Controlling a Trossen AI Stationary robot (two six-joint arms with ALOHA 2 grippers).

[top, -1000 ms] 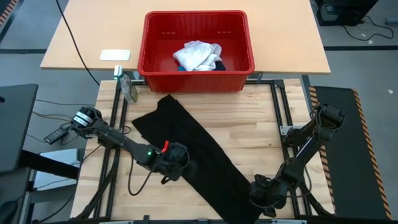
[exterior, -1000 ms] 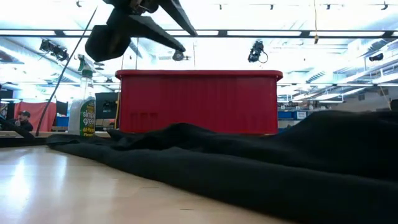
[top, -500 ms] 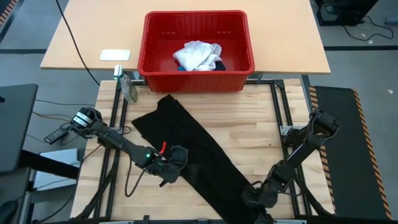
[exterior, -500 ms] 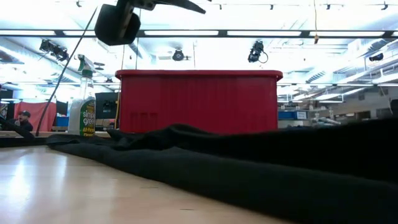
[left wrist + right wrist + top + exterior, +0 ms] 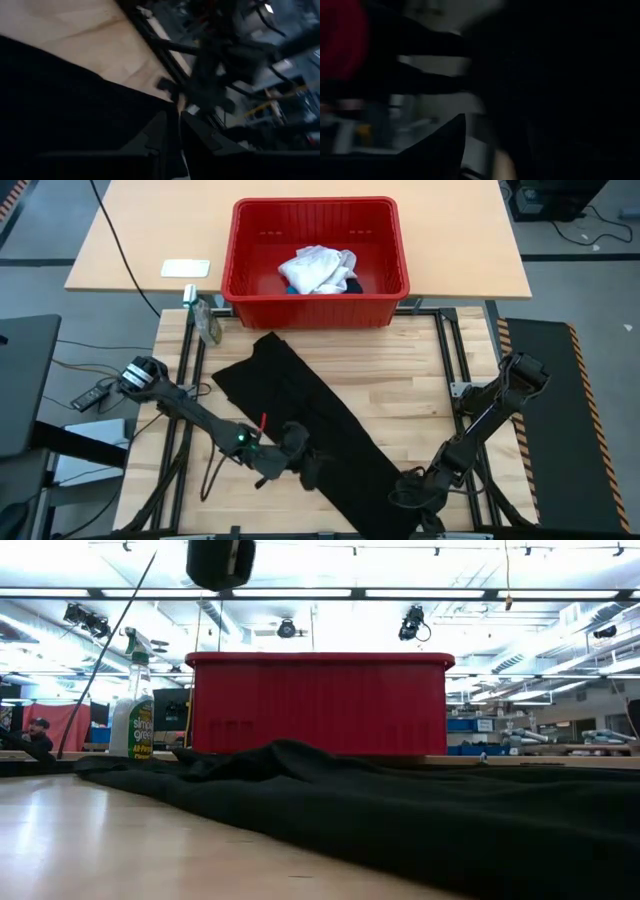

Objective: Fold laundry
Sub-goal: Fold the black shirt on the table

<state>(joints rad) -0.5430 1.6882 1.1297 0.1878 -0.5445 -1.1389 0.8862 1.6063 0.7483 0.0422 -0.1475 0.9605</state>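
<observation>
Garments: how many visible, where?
3. Black shirt spread diagonally on the table; white garment in the red basket, small blue piece beside it. More may be hidden underneath.

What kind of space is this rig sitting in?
Most likely a robotics lab or workshop, not a home. The low view shows long ceiling light strips, ceiling-hung cameras and benches of equipment behind the red basket. The butcher-block table sits in a metal frame.

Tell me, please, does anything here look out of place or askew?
The black shirt lies askew, a bunched diagonal strip across the wooden table. Its near end hangs past the table's front edge, between both grippers.
</observation>
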